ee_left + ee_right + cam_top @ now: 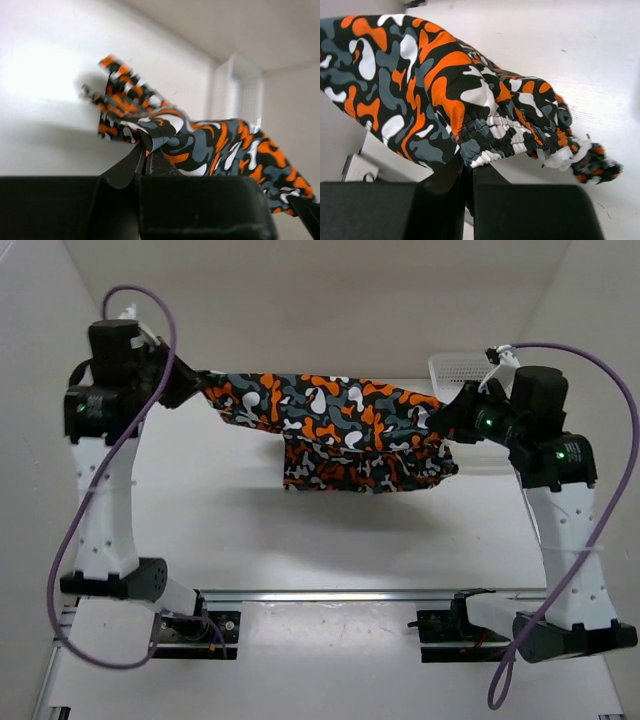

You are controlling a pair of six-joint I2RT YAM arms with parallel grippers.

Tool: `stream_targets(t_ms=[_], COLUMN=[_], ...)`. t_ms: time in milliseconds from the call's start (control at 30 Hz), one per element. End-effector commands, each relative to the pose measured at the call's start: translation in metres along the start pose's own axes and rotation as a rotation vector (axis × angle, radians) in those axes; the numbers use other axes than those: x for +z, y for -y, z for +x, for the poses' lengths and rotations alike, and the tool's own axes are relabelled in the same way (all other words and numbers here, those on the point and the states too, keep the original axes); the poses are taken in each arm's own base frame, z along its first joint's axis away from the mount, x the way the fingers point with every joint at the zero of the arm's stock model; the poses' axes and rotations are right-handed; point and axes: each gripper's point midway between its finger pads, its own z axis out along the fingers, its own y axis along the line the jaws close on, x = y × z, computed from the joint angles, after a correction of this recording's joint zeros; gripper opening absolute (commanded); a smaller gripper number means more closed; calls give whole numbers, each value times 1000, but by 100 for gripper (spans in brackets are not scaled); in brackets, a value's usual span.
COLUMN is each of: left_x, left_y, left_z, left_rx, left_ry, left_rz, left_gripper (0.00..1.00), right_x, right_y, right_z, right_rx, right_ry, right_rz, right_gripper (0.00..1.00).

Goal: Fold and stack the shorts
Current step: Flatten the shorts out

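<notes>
Shorts (330, 425) hang in the air, stretched between the two arms. The left pincer (197, 382) is clamped on one end; its wrist view shows the jaws pressed together with a bunched corner of cloth nipped between them. The right pincer (441, 418) is closed on the other end, on what looks like the gathered elastic waistband. Between the two grips the upper edge runs fairly taut, and a lower flap sags beneath the middle, above the counter (330, 540); whether its hem touches the surface I cannot tell. A white mesh basket (462, 368) sits at the far right of the counter, just behind the right pincer.

This looks like the spreading step, with the garment held up and no fold yet laid down. The next move likely calls for both arms to lower together, keeping the tension even so the hanging flap lands smooth and not crumpled under the rest.
</notes>
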Motion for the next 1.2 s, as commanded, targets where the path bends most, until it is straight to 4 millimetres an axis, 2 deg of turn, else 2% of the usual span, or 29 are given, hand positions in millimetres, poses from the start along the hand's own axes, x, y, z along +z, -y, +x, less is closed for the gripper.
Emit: stream_targets(t_ms=[0,67,100,167,200,267,300,333,433,500,567,600,633,700,733,767,833,867,900,933,967,1000,1033,1067,1100,1133,1167], left_x=[-96,-128,-158,-189,-219,-247,-260,-280,-308,-316,-321,-315,-296,-270,-252,-213,-173,-154,-113,-94,-70,-36,-18,1,36,54,69], left_y=[33,38,45,48,53,53,54,56,54,55,56,56,55,55,53,46,41,38,28,24,15,7,-3,-11,-25,-34,-43], left_z=[-34,-46,-50,-56,-57,-59,-59,-60,-58,-59,-61,-63,-68,-77,-80,-83,-87,-88,-85,-85,-81,-76,-74,-70,-63,-58,-56], left_rx=[-8,-13,-5,-3,2,-2,-2,-1,0,-2,25,25,32,38,46,54,65,63,84,82,90,96,102,109,103,113,106], left_ry=[242,340,407,493,556,628,660,703,769,791,812,803,770,743,715,645,585,555,480,453,409,342,310,273,212,175,150], left_rz=[153,175,212,234,272,287,300,324,337,344,346,339,307,280,254,193,154,132,83,64,30,-2,-36,-63,-104,-129,-155], left_gripper=[10,10,10,10,10,10,10,10,10,10,10,10,10,10,10,10,10,10,10,10,10,10,10,10,10,10,10], right_x=[-52,-79,-99,-123,-140,-162,-179,-187,-207,-212,-208,-200,-190,-166,-146,-129,-98,-81,-68,-51,-28,-14,0,29,45,61,88], right_y=[-46,-68,-81,-96,-104,-116,-124,-128,-135,-136,-129,-124,-116,-95,-81,-70,-49,-40,-30,-16,-4,4,13,31,37,46,62], right_z=[10,15,15,16,19,23,25,26,28,28,25,23,23,20,27,26,35,31,30,38,38,42,45,59,59,63,75], right_rx=[-91,-126,-148,-178,-201,-208,-238,-240,-236,-222,-177,-161,-138,-84,-50,-28,9,25,34,54,70,73,72,107,111,121,148], right_ry=[-31,1,42,88,119,149,189,206,237,245,243,234,212,182,131,100,39,34,28,-9,-37,-64,-90,-168,-177,-200,-261], right_rz=[-176,-264,-300,-346,-367,-402,-424,-432,-437,-426,-383,-357,-325,-237,-197,-165,-113,-90,-57,-25,4,15,24,55,58,68,91], right_gripper=[0,0,0,0,0,0,0,0,0,0,0,0,0,0,0,0,0,0,0,0,0,0,0,0,0,0,0])
